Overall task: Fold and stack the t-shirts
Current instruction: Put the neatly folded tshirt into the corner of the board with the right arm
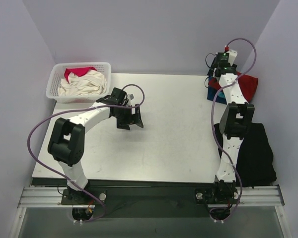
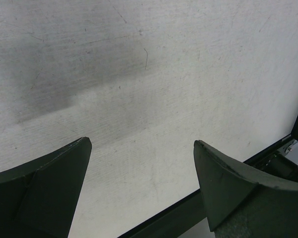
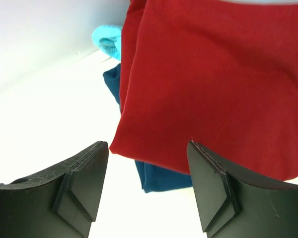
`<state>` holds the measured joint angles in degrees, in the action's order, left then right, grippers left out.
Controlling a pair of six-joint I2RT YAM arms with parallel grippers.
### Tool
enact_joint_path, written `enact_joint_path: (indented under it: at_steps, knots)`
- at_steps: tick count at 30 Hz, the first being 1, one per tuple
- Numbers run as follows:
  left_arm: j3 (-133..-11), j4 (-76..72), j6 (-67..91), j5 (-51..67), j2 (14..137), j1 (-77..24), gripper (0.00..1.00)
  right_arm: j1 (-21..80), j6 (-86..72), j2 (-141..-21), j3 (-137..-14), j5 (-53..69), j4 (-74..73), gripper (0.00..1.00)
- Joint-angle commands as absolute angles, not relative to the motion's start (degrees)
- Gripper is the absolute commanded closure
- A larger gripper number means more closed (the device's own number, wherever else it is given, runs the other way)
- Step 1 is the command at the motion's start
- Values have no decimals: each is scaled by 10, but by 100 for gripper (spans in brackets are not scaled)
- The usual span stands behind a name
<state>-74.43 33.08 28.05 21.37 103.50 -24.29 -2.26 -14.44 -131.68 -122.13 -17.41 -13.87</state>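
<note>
On the far right corner of the white table point(image 1: 179, 134), a small pile of soft cotton. Uppermost, the dark red tee point(image 3: 213, 84), folded flat, smooth, with a doubled left edge and a rounded near corner. Under it, the navy tee point(image 3: 161, 178), showing along the left and near sides. Behind both, a crumpled bit of the turquoise tee point(image 3: 107, 42). Just before this pile, the right gripper point(image 3: 147, 142), its black wedge-shaped fingers spread apart and pinching nothing. Touching the red hem or not: cannot tell.

On the far left corner, a white plastic lattice basket point(image 1: 53, 88), rectangular with rounded corners. Inside, the cream tee point(image 1: 84, 88) in loose wrinkled folds, and the pink-red tee point(image 1: 78, 73) bunched against the far wall.

Right of the basket, over bare matte tabletop with fine scratches, the left gripper point(image 1: 131, 124), likewise spread wide and empty.

Along the near right edge, a limp black cloth point(image 1: 256, 153), lying flat on the table.
</note>
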Motion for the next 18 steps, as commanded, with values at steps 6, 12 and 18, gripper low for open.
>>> enact_joint_path:
  at_steps: [6,12,18]
  knots:
    - [-737,328,252,203,988,-239,5,-32,-206,-1317,-1219,-115,-225,38]
    - [-740,335,233,181,966,-230,4,30,-174,-1250,-1155,-151,-228,40]
    - [-744,335,210,160,940,-224,3,153,-140,-1150,-1062,-175,-229,36]
